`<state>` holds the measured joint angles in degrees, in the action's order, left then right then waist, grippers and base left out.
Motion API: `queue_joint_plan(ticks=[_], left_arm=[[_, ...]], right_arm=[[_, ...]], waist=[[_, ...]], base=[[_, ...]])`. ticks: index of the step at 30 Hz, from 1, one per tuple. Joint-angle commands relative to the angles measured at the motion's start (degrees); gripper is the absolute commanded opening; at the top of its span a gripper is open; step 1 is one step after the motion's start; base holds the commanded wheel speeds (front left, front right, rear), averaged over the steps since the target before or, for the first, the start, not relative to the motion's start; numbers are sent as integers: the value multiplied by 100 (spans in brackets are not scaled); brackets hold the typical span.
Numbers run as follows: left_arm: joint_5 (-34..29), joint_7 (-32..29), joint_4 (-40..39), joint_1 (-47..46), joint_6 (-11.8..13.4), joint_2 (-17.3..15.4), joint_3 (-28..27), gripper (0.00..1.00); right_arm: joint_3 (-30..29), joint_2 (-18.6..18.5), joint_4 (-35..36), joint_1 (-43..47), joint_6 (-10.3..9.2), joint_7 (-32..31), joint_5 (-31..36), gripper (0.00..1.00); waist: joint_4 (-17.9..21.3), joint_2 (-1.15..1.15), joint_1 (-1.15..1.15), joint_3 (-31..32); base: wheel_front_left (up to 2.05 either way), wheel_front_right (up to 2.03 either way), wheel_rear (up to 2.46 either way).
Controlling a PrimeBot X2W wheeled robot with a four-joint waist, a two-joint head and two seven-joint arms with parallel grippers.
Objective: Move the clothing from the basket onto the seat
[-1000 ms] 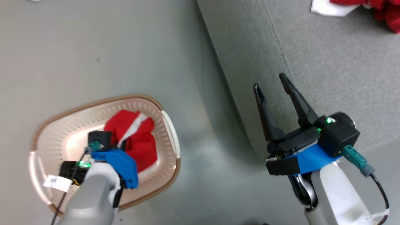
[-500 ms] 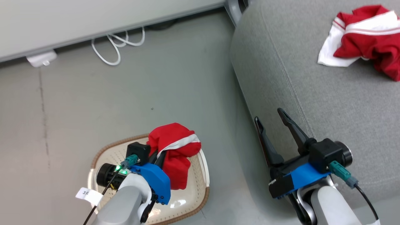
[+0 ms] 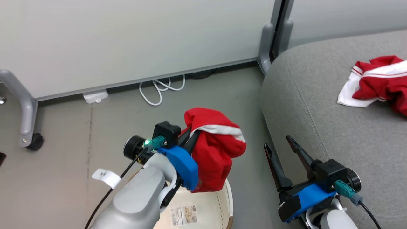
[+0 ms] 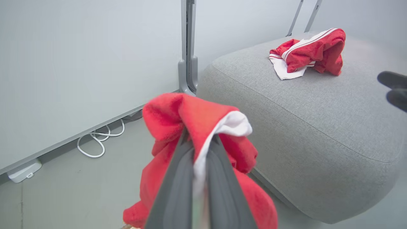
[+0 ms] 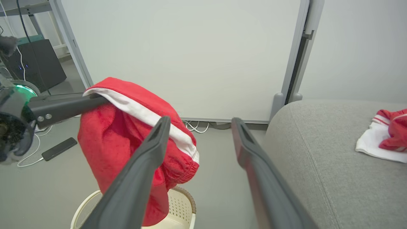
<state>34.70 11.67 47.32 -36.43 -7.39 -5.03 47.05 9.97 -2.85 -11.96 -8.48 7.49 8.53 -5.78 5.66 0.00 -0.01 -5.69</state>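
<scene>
Lifted out since a second ago, one red garment (image 3: 216,149) now hangs above the basket (image 3: 228,197), pinched at its white stripe between the closed fingers of the left gripper (image 3: 191,136). Farther right, the other garment (image 3: 378,84) lies crumpled on the grey seat (image 3: 318,127). Beside the seat's edge, the right gripper (image 3: 277,142) hovers with fingers spread apart, holding nothing.

There are two red garments (image 3: 213,156) (image 3: 381,82), one basket (image 3: 219,198) and one sofa (image 3: 334,133). Two grippers (image 3: 192,133) (image 3: 277,142) show, and one dark phone (image 5: 59,149).
</scene>
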Motion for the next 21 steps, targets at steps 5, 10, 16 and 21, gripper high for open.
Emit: queue_joint_plan(ticks=[5,10,16,21], left_arm=[[178,-161,-312,-380,-10,19,105,0],[273,-278,-573,-701,-10,80,166,0],[371,-305,-685,-871,38,136,155,0],[412,-324,-634,-831,57,144,204,0]], right_arm=[[42,-5,67,96,2,-88,-36,100],[96,-5,110,152,2,-179,-30,100],[127,-5,138,152,1,-247,-34,100],[194,-5,155,77,2,-300,-102,100]], waist=[[-208,0,1,235],[-302,0,1,277],[-337,0,1,296],[-321,0,1,292]], base=[[0,0,0],[0,0,0],[0,0,0],[0,0,0]])
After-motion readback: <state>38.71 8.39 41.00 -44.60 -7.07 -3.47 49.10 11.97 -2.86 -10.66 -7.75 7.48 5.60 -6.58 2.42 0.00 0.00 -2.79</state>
